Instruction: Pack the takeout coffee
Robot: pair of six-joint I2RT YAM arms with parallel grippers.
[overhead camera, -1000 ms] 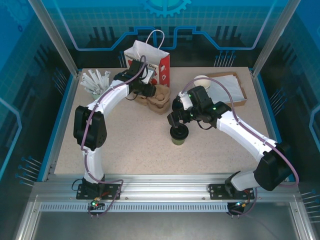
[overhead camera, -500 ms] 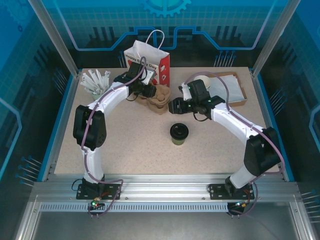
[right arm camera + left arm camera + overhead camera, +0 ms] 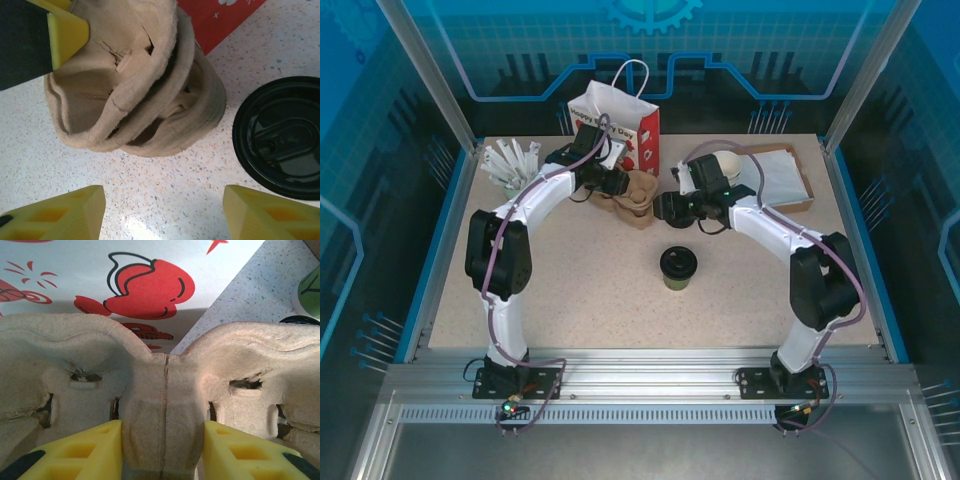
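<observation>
Takeout coffee (image 3: 679, 266): olive paper cup with a round glossy black lid, upright near the middle of the speckled surface (image 3: 570, 290). Moulded-pulp cup carrier (image 3: 640, 193) is rough tan fibre with rounded pockets. It sits just in front of a red-and-white paper gift bag (image 3: 618, 122). Left end effector (image 3: 162, 452) pinches the carrier's centre ridge between yellow pads (image 3: 80, 452). Right end effector (image 3: 162, 215) is spread wide, gripping nothing. A second ago it sat right over the coffee's lid; now it's beside the carrier. Cup hasn't shifted. Coffee stands apart from it, on the arm-base side.
</observation>
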